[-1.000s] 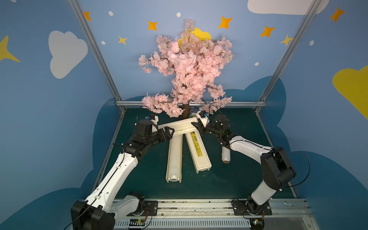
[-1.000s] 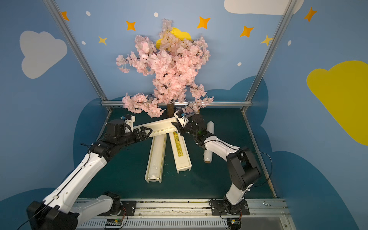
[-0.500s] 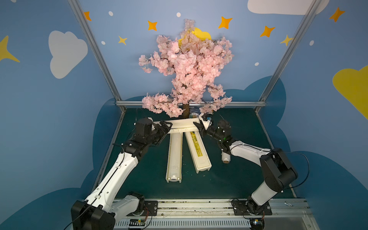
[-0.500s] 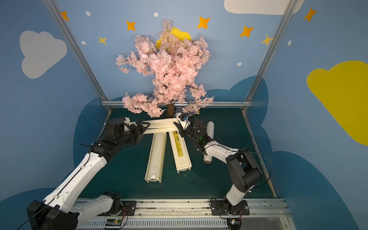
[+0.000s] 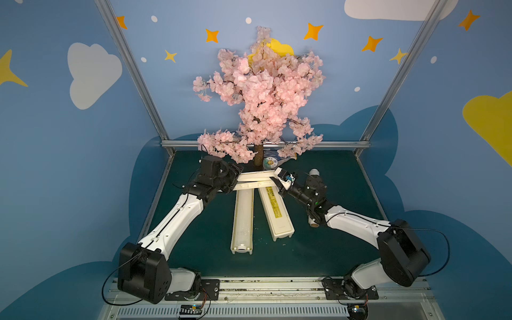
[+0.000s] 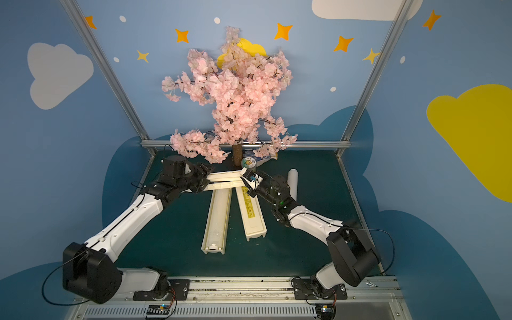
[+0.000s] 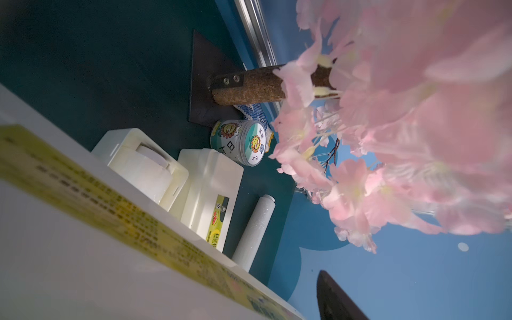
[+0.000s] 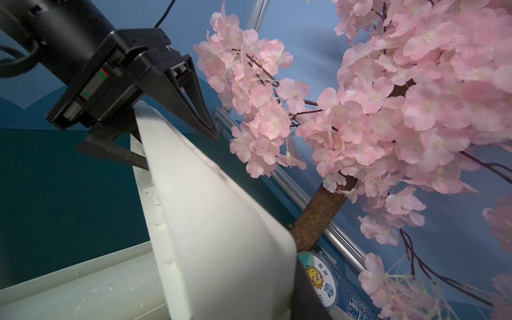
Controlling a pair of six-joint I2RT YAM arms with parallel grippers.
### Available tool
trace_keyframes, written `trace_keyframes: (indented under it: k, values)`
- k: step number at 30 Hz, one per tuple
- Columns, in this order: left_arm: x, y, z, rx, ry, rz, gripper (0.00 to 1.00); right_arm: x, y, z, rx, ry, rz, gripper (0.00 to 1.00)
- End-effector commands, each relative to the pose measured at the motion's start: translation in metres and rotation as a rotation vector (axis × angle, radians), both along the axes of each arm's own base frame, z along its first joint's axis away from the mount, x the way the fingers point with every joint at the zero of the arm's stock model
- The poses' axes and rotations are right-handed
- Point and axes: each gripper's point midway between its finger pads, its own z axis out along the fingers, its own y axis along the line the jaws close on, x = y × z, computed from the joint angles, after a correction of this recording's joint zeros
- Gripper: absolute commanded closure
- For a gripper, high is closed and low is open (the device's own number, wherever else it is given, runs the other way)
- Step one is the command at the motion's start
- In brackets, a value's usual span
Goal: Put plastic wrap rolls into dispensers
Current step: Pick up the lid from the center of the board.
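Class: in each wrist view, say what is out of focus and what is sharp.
Left wrist view: the near dispenser lid and the blossoms are blurred, the can sharp. Right wrist view: the tree trunk is sharp, edge blossoms smeared.

**Colour check**
Dispensers (image 5: 282, 235) are showing cream-white, labels (image 5: 275, 210) yellow with black print. Roll (image 6: 293, 180) is reading white. Table (image 5: 318, 249) is looking dark green. Tree (image 5: 263, 88) is showing pink blossom, brown trunk. Can (image 7: 243, 141) is showing green-white, sunflower print. Walls (image 5: 55, 166) are showing blue, orange stars (image 5: 212, 35).
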Motion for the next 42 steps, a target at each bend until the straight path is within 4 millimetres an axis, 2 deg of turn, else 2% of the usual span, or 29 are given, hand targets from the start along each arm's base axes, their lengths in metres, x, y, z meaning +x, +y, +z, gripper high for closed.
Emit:
trace_keyframes:
  k: [1, 4, 6, 8, 12, 16, 20, 24, 28, 31, 34, 37, 42]
  values:
    - [0.009, -0.008, 0.024, -0.01, -0.086, -0.043, 0.39, -0.017, 0.005, 0.012, -0.036, -0.113, 0.026, 0.79]
    - [0.008, -0.017, 0.022, -0.03, -0.085, -0.094, 0.47, -0.019, 0.006, 0.01, -0.06, -0.131, 0.024, 0.79]
    - [0.009, -0.02, 0.021, -0.035, -0.09, -0.11, 0.54, -0.02, 0.008, 0.01, -0.068, -0.134, 0.029, 0.75]
    - [0.01, -0.018, 0.018, -0.036, -0.088, -0.112, 0.62, -0.023, 0.01, 0.007, -0.083, -0.134, 0.04, 0.58]
    - [0.013, -0.012, 0.022, -0.038, -0.117, -0.129, 0.7, -0.025, 0.008, 0.001, -0.106, -0.134, 0.035, 0.3]
    - [0.013, -0.005, 0.024, -0.035, -0.132, -0.159, 0.74, -0.032, 0.005, -0.007, -0.143, -0.102, 0.043, 0.18]
    - [0.014, 0.002, 0.026, -0.043, -0.159, -0.206, 0.76, -0.048, 0.001, -0.011, -0.204, -0.062, 0.1, 0.14]
    - [0.014, 0.001, 0.027, -0.015, -0.191, -0.325, 0.79, -0.063, -0.008, -0.007, -0.209, 0.039, 0.131, 0.12]
    - [0.012, -0.002, 0.023, -0.011, -0.21, -0.465, 0.82, -0.093, -0.012, 0.0, -0.208, 0.11, 0.275, 0.11]
    - [0.009, -0.007, 0.019, -0.04, -0.218, -0.558, 0.83, -0.111, -0.011, -0.003, -0.22, 0.208, 0.375, 0.09]
    - [0.003, -0.015, 0.017, -0.04, -0.251, -0.653, 0.84, -0.106, -0.01, -0.013, -0.195, 0.391, 0.383, 0.09]
    - [-0.007, -0.017, 0.009, -0.018, -0.258, -0.718, 0.84, -0.094, -0.012, -0.012, -0.096, 0.585, 0.383, 0.09]
    - [-0.034, -0.023, -0.007, -0.051, -0.301, -0.811, 0.85, -0.057, -0.014, -0.024, 0.037, 0.857, 0.263, 0.09]
